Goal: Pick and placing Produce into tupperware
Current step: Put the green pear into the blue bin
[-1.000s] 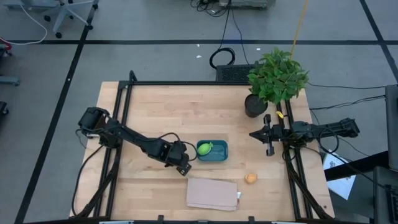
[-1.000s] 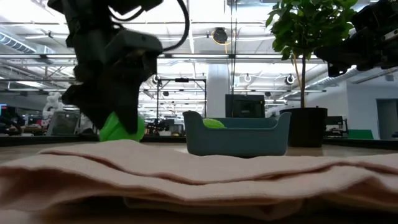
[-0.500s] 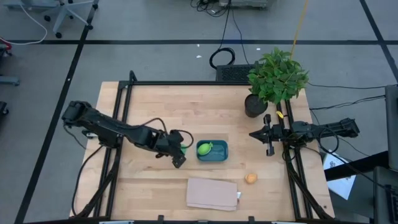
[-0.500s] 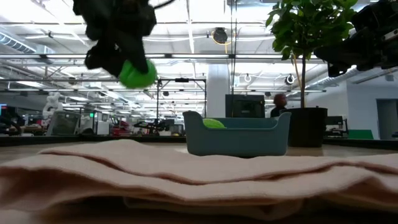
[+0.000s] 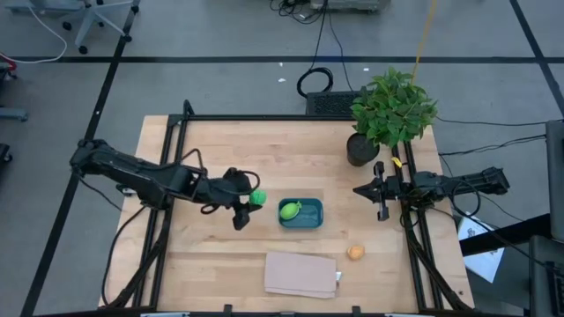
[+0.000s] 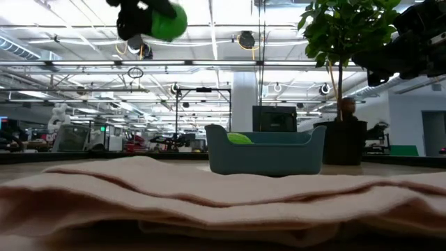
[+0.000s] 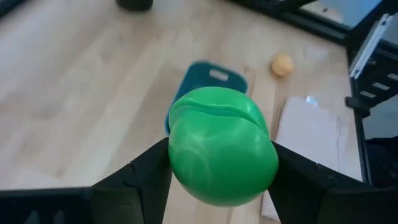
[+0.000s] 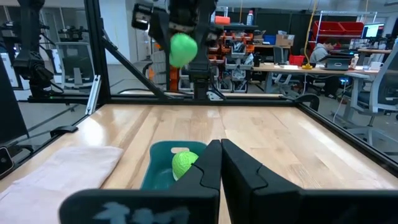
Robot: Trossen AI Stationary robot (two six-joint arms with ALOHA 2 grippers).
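High view: bare wooden table (image 5: 264, 150)

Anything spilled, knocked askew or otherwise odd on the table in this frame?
Nothing stands out. The left hand holds the bright green fruit in the air beside the teal container, which sits upright with the pale fruit inside. The orange fruit waits on the table.

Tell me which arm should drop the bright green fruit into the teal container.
Left. Its end effector holds the bright green fruit raised beside the teal container; the right end effector waits shut, farther off.
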